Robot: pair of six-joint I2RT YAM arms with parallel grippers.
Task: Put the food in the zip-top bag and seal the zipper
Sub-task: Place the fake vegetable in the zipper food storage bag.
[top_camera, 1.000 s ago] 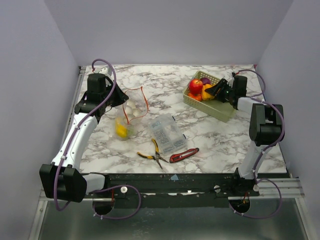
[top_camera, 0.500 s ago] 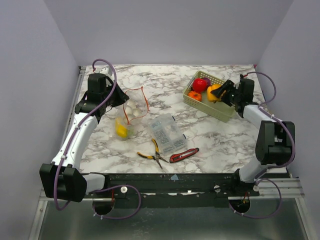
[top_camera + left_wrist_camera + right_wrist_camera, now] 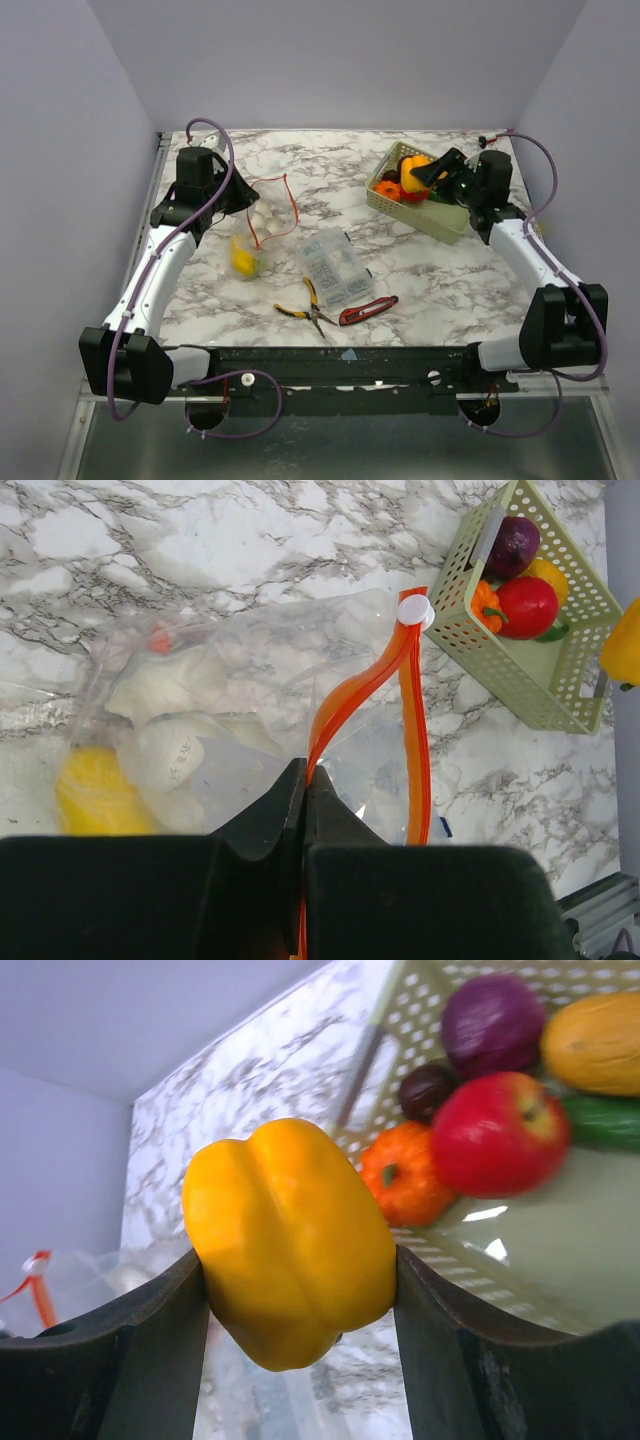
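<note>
1. Closest to the arm bases, well short of either gripper, the yellow-handled pliers (image 3: 303,303) and the red-handled tool (image 3: 367,311) lie side by side on the marble table (image 3: 450,285).
2. One step further out sits the clear compartment box (image 3: 337,266), between the two arms and on the near side of both grippers.
3. Now the left gripper (image 3: 303,802): its fingers are pressed tight together and the zipper (image 3: 365,680) is pinched right between them. From the fingertips the orange strip runs away in two bands that meet at a white slider (image 3: 413,610).
4. The zip-top bag (image 3: 230,650) spreads out beneath and beside those closed fingers, its mouth gaping between the bands. Inside are a yellow piece (image 3: 90,795) and some pale white pieces (image 3: 165,685) (hard to name through the plastic).
5. Out at the far side, the right gripper (image 3: 300,1265) has the yellow pepper (image 3: 290,1230). The jaws stand wide, one finger flat against each flank, and the pepper fills the gap.
6. Beyond those fingertips is the green basket (image 3: 430,990), with the pepper held over its left end in the overhead view.
7. In the basket past the pepper are a small orange pumpkin (image 3: 403,1175), a red apple (image 3: 495,1135), a purple onion (image 3: 495,1020), a green piece (image 3: 600,1120) and a yellow-orange fruit (image 3: 600,1040).
</note>
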